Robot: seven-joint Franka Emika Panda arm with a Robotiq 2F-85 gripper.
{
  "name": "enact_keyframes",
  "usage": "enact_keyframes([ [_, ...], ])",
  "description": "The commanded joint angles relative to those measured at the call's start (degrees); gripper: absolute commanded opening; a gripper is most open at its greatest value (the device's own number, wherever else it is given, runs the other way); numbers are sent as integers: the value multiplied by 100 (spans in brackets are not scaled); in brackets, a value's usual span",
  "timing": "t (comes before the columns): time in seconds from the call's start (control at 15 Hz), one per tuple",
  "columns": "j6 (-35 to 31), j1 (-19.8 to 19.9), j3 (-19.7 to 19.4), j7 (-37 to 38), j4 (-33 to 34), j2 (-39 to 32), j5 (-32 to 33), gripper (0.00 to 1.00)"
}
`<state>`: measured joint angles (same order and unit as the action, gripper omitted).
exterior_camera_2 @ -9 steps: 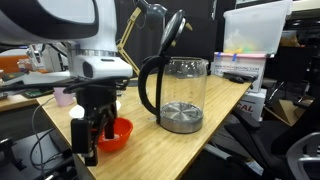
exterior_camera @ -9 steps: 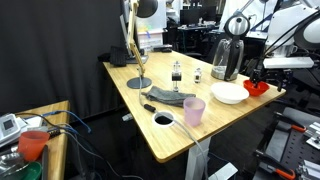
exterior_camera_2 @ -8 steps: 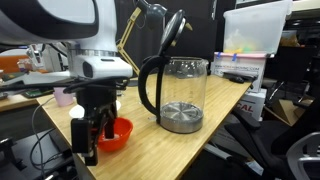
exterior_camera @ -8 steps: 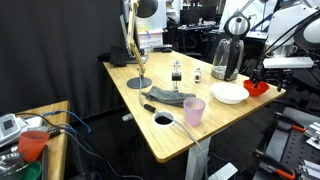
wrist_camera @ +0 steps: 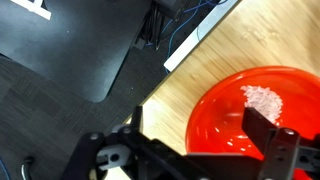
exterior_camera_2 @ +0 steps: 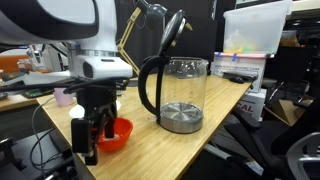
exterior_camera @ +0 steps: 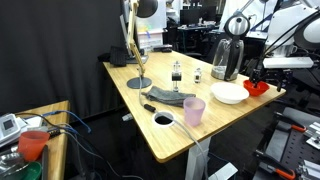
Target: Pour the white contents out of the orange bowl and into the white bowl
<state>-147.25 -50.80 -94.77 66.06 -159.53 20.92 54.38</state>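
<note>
Hand fully open, gripping nothing, over the orange bowl. One orange bowl, one white bowl, both on worktop.

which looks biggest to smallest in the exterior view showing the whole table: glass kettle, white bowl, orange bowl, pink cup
1. glass kettle
2. white bowl
3. pink cup and orange bowl look alike; the cup is nearer the camera, so unranked

Both exterior views came through to me small and soft. A black backdrop darkened nine o'clock; the worktop was evenly lit. At the wrist, the fingers were blurred, the orange bowl sharper and glossy.
</note>
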Motion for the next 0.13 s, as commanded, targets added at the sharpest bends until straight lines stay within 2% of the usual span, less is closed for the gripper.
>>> enact_keyframes([
  [0.0, 0, 0, 0, 0, 0, 0, 0, 100],
  [0.07, -61, 21, 19, -24, 9, 1, -64, 100],
])
